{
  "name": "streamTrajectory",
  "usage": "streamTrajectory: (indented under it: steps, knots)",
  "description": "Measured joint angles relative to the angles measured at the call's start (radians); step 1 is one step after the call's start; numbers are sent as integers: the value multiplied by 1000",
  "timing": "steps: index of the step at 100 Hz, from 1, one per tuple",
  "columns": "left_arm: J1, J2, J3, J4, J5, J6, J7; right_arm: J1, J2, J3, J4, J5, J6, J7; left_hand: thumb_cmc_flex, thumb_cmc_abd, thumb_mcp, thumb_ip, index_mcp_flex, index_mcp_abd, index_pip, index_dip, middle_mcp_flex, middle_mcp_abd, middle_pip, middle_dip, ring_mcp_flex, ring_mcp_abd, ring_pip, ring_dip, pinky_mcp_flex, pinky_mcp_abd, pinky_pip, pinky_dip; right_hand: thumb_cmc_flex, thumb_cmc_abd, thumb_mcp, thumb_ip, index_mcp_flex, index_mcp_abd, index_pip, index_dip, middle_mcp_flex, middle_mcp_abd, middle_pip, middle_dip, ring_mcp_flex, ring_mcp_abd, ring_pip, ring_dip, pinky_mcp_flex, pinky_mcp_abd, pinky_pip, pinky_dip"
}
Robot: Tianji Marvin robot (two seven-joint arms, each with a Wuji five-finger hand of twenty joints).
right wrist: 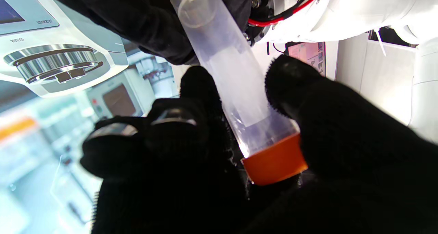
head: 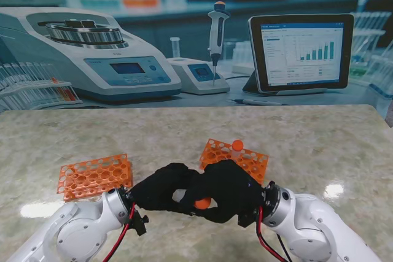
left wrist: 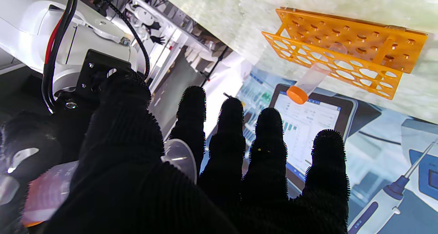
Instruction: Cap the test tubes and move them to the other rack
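I have both black-gloved hands meeting low over the marbled surface (head: 319,139), the right hand (head: 230,191) with fingers (right wrist: 308,100) clamped around the orange screw cap (right wrist: 275,162) on the clear plastic tube (right wrist: 232,76). The tube's long axis runs from that cap toward the left hand (head: 163,191), which seems to grip its far end, though that grasp is mostly hidden. The orange perforated rack on the right (head: 245,154), already holding one capped tube (head: 237,146), lies just beyond my right hand; the empty-looking left orange rack (head: 95,176) is farther off.

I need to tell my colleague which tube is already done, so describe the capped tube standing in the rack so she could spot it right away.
On the marble table, find the orange rack on the right, just beyond the two black-gloved hands. One clear tube stands in it, orange cap up; the left rack appears empty.
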Motion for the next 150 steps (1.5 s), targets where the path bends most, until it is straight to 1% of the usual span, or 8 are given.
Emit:
streamTrajectory:
  steps: [3,38,50,61,91,112,124,150]
  knots:
    - [0,0,0,1,1,0,0,-6,0,5,-5,6,-3,4,-12,-1,0,-9,0,0,0,-1,0,0,-2,0,0,0,0,-2,-4,1,0,0,0,0,0,0,0,0,0,0,0,2,0,1,0,2,0,0,0,1,0,0]
    - [-12,0,0,17,2,15,0,-62,-2,58,-53,-11,-26,3,-33,-2,0,0,-17,0,-5,-11,-14,0,-6,-17,-37,0,-17,-25,-21,4,-15,0,9,3,0,0,0,1,0,2,0,6,0,2,0,4,0,0,0,2,0,0]
    - [-15,-2,-4,21,8,19,11,-82,-2,74,-66,-14,-38,6,-30,14,11,0,-27,0,-23,-25,-24,0,-26,-42,-37,0,-27,-51,-31,5,-42,0,18,8,27,0,0,1,0,23,3,-11,1,3,0,-8,21,0,1,0,0,0]
    - [-16,-4,-10,22,11,23,20,-104,-2,99,-79,-27,-43,6,-40,15,12,0,-27,0,-26,-34,-24,0,-28,-42,-37,34,-35,-63,-33,9,-52,0,18,8,33,0,0,1,0,24,3,-12,2,3,0,-9,21,0,1,-1,0,0]
    - [-10,-12,-21,26,20,30,58,-145,-1,176,-112,-35,-46,36,-53,55,21,0,-27,0,-37,-47,-24,17,-32,-92,-37,44,-36,-85,-43,13,-85,0,24,9,44,0,0,1,0,34,3,-13,8,3,0,-10,21,0,1,-3,0,0]
    - [-8,-15,-22,26,33,34,73,-168,3,231,-127,-19,-43,86,-51,65,24,1,-27,0,-46,-49,-24,30,-42,-116,-37,44,-37,-87,-44,13,-111,0,40,17,54,0,2,-8,13,47,3,-19,11,3,0,-15,21,-1,1,-6,0,0]
    - [-7,-15,-22,26,38,34,73,-172,8,258,-129,7,-33,135,-50,65,25,1,-27,0,-48,-53,-23,30,-42,-125,-37,45,-37,-96,-44,13,-121,0,49,27,55,29,12,-28,38,53,3,-26,13,3,0,-21,21,-1,1,-8,0,0]
    - [-6,-13,-34,15,27,39,38,-162,23,296,-118,84,18,236,-51,66,25,1,-27,0,-59,-63,-23,32,-42,-138,-37,45,-37,-97,-44,13,-133,0,51,28,55,40,25,-37,54,53,3,-26,16,3,0,-21,21,-1,1,-8,0,0]
